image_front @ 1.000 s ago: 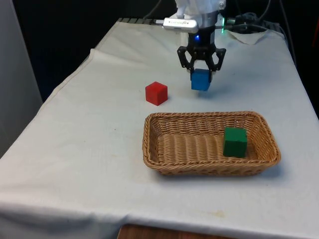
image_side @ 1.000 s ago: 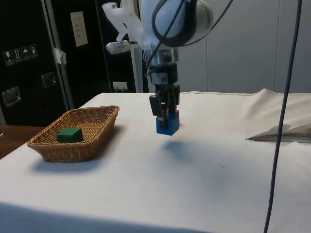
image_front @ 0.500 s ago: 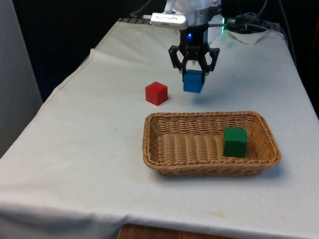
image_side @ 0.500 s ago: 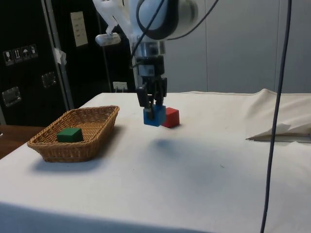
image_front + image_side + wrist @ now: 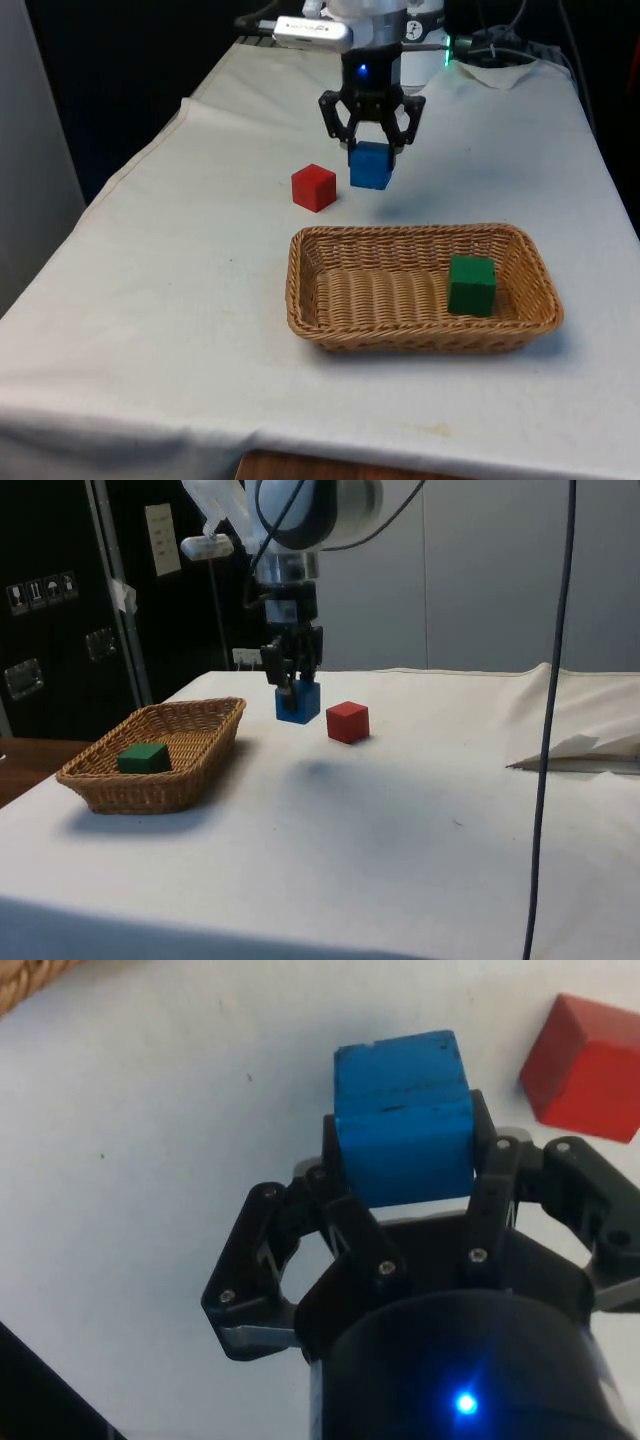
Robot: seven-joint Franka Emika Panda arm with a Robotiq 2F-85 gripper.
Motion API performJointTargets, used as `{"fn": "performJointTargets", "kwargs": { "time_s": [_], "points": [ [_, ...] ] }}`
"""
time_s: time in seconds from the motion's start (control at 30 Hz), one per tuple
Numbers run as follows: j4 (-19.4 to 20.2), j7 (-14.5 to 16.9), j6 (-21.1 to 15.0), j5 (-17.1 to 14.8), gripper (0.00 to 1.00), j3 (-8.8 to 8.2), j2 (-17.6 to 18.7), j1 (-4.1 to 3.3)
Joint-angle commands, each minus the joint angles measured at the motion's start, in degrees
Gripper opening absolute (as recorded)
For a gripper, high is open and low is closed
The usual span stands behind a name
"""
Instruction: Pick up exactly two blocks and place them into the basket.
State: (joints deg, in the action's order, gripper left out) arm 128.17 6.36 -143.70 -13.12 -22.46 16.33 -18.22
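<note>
We record the following, taken from the front view's left to its right. The red block (image 5: 314, 187) rests on the cloth of the bench (image 5: 180, 290), toward the far half, apart from all else. Just beside it on the front view's right, the gripper (image 5: 371, 152) is clenched on the blue block (image 5: 370, 166), which hangs clear of the bench; a shadow lies on the cloth beneath it. In the wrist view we see one finger pressed against each of two opposite faces of the blue block (image 5: 405, 1118), with the red block (image 5: 590, 1068) near it on the cloth. In the side view the blue block (image 5: 297, 702) is held between the wicker basket (image 5: 180, 742) and the red block (image 5: 347, 722), above the level of the basket's rim. The basket (image 5: 330, 305) stands nearer the bench's near edge, toward the front view's right. We find the green block (image 5: 471, 285) inside it, toward its end on the front view's right.
</note>
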Motion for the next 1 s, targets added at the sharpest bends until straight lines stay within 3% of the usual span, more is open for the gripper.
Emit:
{"fn": "performJointTargets", "kwargs": {
  "time_s": [0.0, 0.07, 0.1, 0.13, 0.37, 0.4, 0.43, 0.67, 0.7, 0.73, 0.93, 0.97],
  "points": [
    [-0.92, 0.63, 0.92, -0.23, 0.03, 0.06, 0.34, 0.29],
    [-2.41, 1.26, 1.72, -0.23, 0.03, -0.34, 0.97, 0.4],
    [-1.95, 0.8, 1.03, 0.0, 0.03, -0.52, 0.8, 0.11],
    [-2.86, 1.43, 1.89, -0.23, 0.03, -0.46, 1.15, 0.46],
    [-6.99, 3.21, 4.93, -0.92, 0.03, -1.32, 2.12, 0.8],
    [-6.7, 2.58, 4.35, -0.29, 0.03, -1.72, 2.12, 0.4],
    [-7.68, 3.38, 5.56, -1.03, 0.03, -1.43, 2.23, 0.86],
    [-13.46, 4.53, 9.8, -1.83, 0.03, -2.06, 3.84, 1.32],
    [-12.43, 4.01, 8.71, -1.2, 0.03, -2.41, 3.5, 0.92],
    [-14.21, 4.53, 10.26, -1.89, 0.03, -2.12, 4.13, 1.32],
    [-20.28, 4.24, 13.12, -2.18, 0.03, -2.29, 7.28, 1.49],
    [-18.79, 4.13, 12.26, -1.6, 0.03, -2.52, 6.25, 1.2]
  ]
}}
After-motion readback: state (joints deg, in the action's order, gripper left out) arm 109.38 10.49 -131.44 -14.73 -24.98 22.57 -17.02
